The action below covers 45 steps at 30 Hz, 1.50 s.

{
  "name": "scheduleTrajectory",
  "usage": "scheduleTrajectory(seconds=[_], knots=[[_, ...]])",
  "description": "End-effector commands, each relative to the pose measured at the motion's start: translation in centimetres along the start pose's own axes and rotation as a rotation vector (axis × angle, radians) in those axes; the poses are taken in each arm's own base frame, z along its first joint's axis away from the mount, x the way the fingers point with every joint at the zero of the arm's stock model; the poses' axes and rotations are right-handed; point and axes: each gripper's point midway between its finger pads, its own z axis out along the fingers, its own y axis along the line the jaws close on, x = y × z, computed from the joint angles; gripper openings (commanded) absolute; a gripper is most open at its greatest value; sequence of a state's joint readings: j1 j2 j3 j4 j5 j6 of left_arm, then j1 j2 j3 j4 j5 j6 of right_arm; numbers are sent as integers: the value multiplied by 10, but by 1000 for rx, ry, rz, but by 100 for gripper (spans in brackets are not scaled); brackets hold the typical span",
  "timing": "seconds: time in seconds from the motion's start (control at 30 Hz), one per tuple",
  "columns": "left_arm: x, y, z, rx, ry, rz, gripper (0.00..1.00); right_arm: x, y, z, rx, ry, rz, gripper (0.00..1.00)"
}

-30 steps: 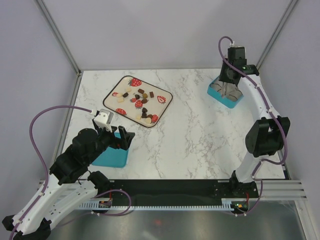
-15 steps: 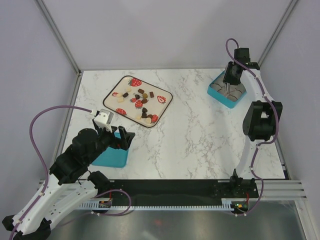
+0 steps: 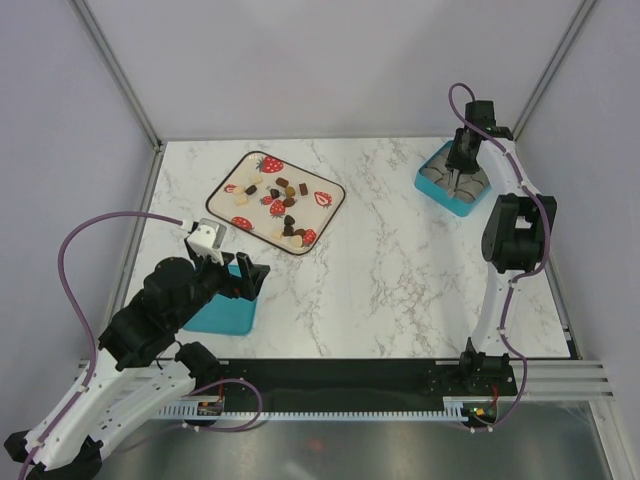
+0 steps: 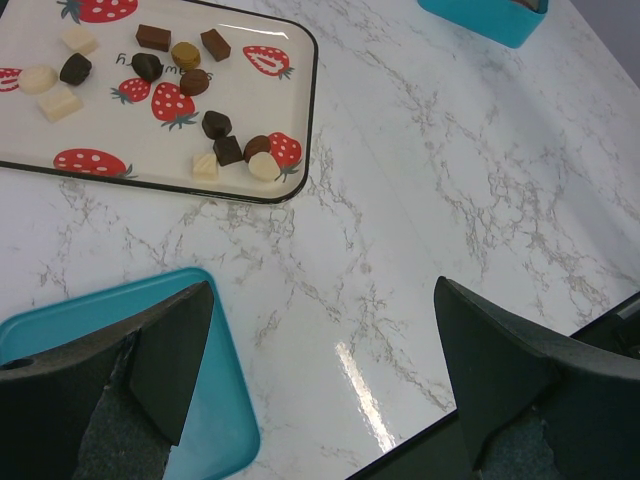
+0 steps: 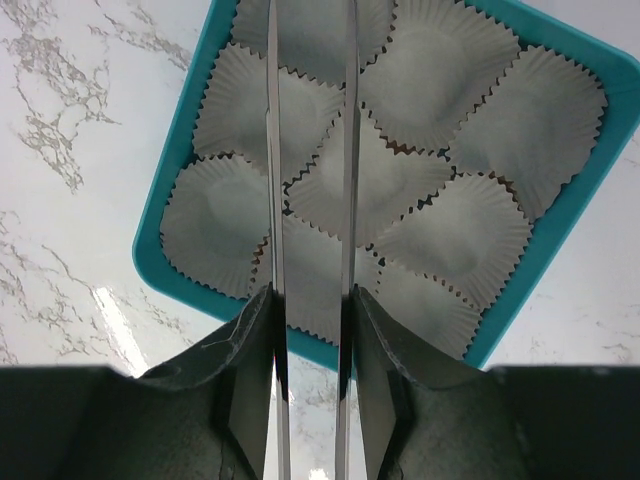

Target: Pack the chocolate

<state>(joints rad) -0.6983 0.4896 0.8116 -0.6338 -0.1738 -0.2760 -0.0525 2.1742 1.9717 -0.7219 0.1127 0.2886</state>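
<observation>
The chocolate (image 3: 275, 200) lies as several small dark, light brown and cream pieces on a strawberry-print tray (image 3: 330, 215). The left wrist view also shows the chocolate (image 4: 215, 125) on the tray (image 4: 312, 60). My left gripper (image 3: 240, 272) hangs open and empty over the near left (image 4: 322, 290). My right gripper (image 3: 462, 178) is over a teal box (image 3: 432, 185) of white paper cups (image 5: 470, 240). Here the gripper (image 5: 310, 292) is shut on thin metal tweezers (image 5: 272, 150). Their blades stand apart and their tips run out of the frame.
A shallow teal lid (image 3: 220, 315) lies under my left gripper at the near left and fills the left wrist view's lower left corner (image 4: 60, 320). The teal box (image 4: 480, 20) sits at the far right. Frame posts stand at the table's back corners.
My right arm has moved down, shifting its wrist slightly right over the teal box. The left arm and the chocolate have not moved.
</observation>
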Motion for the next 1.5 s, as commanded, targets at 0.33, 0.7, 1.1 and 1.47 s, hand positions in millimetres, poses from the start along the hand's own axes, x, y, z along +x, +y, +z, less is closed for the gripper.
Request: scheduleTrajectory(seconds=[0.33,0.7,1.1,1.47], knots=[[-4,-1,2,11,-17,38,100,-18,2,4,-1,-64,20,42],[-4,-3,2,20,-16,38,100,-8,4,-8,-29,-74,31,42],[-3,-4,3,24,-12,40,100,-3,8,-14,-43,-73,32,42],[-3,-4,2,27,-14,39,100,-1,12,-17,-54,-73,43,42]])
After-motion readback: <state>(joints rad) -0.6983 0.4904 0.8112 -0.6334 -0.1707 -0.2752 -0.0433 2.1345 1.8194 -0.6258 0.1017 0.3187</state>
